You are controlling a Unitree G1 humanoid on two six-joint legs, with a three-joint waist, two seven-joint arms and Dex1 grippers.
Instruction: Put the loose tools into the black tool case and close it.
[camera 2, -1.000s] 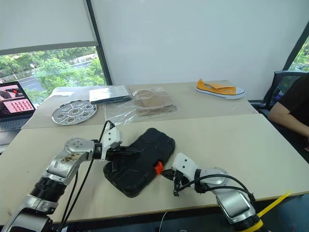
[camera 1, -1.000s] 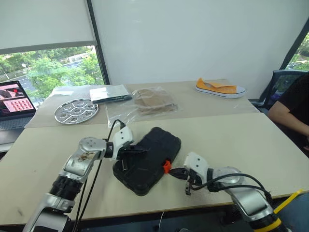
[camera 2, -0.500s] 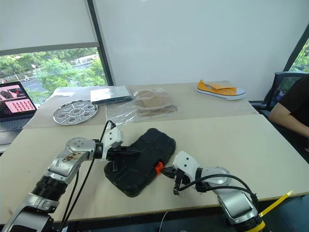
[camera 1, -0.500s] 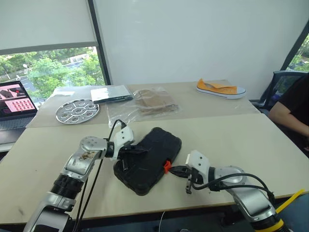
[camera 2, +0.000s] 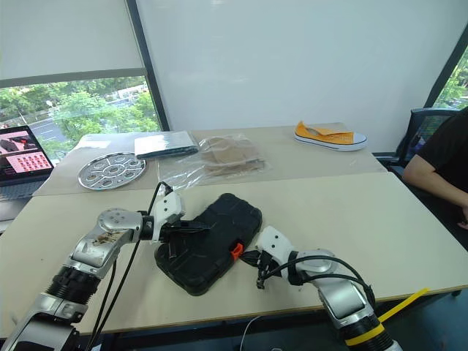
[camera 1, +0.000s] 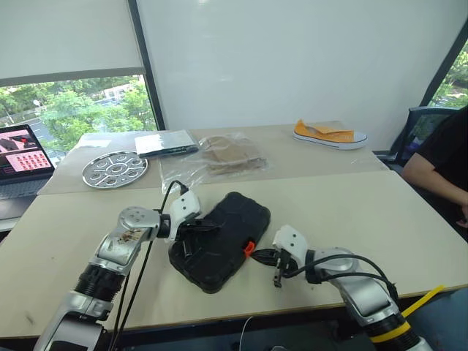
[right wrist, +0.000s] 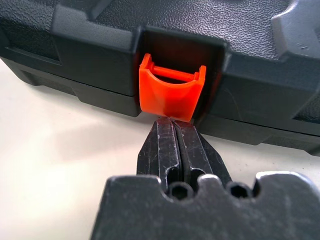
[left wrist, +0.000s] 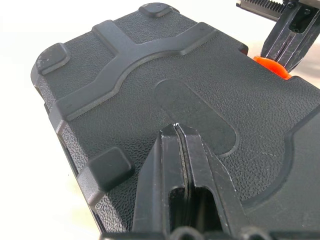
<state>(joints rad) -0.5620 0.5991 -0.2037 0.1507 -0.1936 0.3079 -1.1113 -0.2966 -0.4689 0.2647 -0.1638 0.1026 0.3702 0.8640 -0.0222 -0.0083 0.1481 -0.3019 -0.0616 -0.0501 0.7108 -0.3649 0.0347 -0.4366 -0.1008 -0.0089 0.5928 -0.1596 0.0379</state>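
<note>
No text, label, brand, number or sign can be read. The laptop (camera 1: 22,159) at the far left shows a red and pink screen picture, its details too small to make out as writing.

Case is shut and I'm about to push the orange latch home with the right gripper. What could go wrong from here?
The shut right gripper meets the orange latch at its lower edge, so the narrow tips may slip under or off it instead of snapping it. The black tool case lies loose on the table, pinned only by the shut left gripper on its lid; a sideways push could slide or turn it.
</note>
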